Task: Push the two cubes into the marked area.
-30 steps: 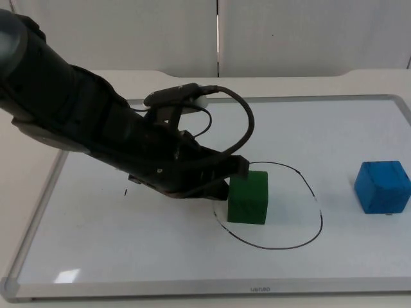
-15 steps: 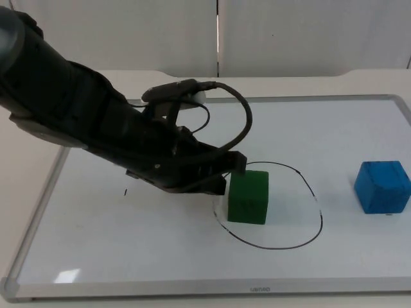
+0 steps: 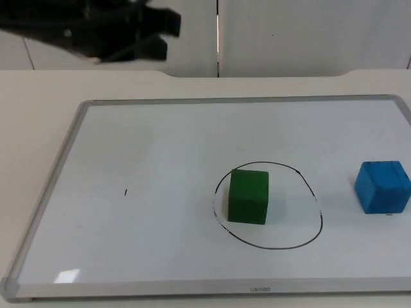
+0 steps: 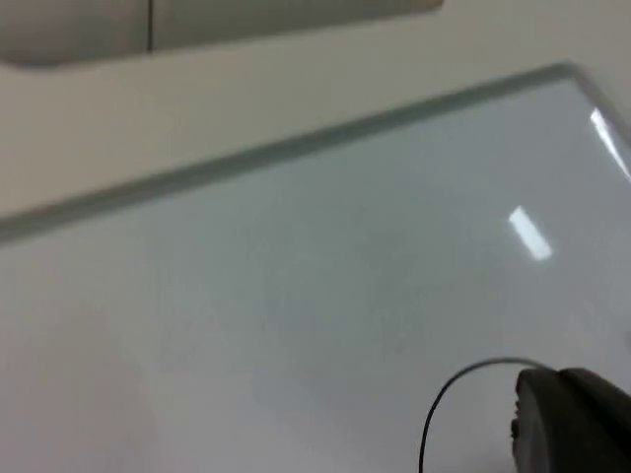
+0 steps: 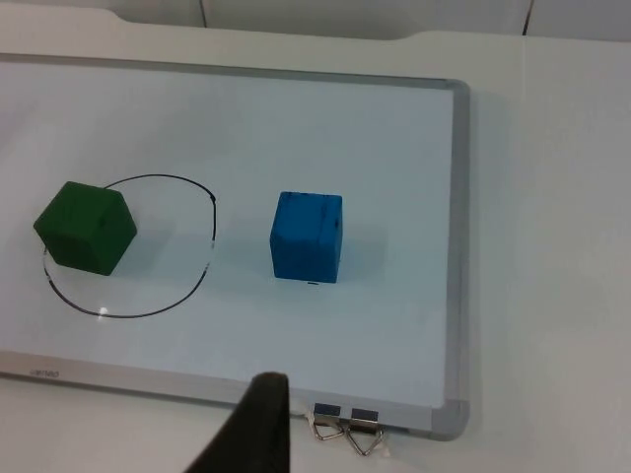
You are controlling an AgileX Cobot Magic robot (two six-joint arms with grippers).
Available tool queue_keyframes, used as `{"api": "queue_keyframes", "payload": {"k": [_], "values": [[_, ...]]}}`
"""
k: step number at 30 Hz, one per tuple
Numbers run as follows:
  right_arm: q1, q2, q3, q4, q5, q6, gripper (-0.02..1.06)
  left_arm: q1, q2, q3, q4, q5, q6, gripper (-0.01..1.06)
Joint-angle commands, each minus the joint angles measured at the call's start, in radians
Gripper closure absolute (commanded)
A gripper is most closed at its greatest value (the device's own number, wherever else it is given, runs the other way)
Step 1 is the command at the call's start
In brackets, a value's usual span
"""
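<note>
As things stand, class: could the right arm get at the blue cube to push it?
Probably yes. The blue cube sits alone on the whiteboard, outside the circle, apart from the green cube, with nothing between it and the right tool.

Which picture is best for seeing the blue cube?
The right wrist view: the blue cube sits whole near the middle, clearly outside the drawn circle. The top view has it at the picture's right edge. The left wrist view looks at bare whiteboard instead.
</note>
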Motion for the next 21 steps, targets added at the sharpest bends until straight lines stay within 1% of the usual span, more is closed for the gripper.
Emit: {"api": "queue_keyframes", "payload": {"k": [1,2,5,7,8,12,13,14,16,18,19,21], "values": [[-0.005,-0.003,0.006,0.002,-0.008,-0.008,-0.01,0.008,-0.123,-0.004,0.132,0.012,-0.101,1.05],[-0.005,-0.003,0.006,0.002,-0.008,-0.008,-0.01,0.008,-0.123,-0.004,0.132,0.012,-0.101,1.05],[-0.005,-0.003,0.006,0.002,-0.008,-0.008,-0.01,0.008,-0.254,-0.004,0.274,0.017,-0.239,1.05],[-0.005,-0.003,0.006,0.002,-0.008,-0.008,-0.01,0.008,-0.334,-0.004,0.374,0.038,-0.347,1.05],[-0.005,-0.003,0.006,0.002,-0.008,-0.008,-0.01,0.008,-0.334,-0.004,0.374,0.038,-0.347,1.05],[-0.005,-0.003,0.006,0.002,-0.008,-0.008,-0.01,0.008,-0.488,-0.004,0.517,0.119,-0.472,1.05],[-0.005,-0.003,0.006,0.002,-0.008,-0.008,-0.01,0.008,-0.488,-0.004,0.517,0.119,-0.472,1.05],[-0.005,-0.003,0.006,0.002,-0.008,-0.008,-0.01,0.008,-0.524,-0.004,0.558,0.145,-0.507,1.05],[-0.005,-0.003,0.006,0.002,-0.008,-0.008,-0.01,0.008,-0.582,-0.004,0.672,0.202,-0.621,1.05],[-0.005,-0.003,0.006,0.002,-0.008,-0.008,-0.01,0.008,-0.642,-0.004,0.775,0.266,-0.709,1.05],[-0.005,-0.003,0.006,0.002,-0.008,-0.008,-0.01,0.008,-0.642,-0.004,0.775,0.266,-0.709,1.05],[-0.005,-0.003,0.006,0.002,-0.008,-0.008,-0.01,0.008,-0.696,-0.002,0.842,0.316,-0.754,1.05]]}}
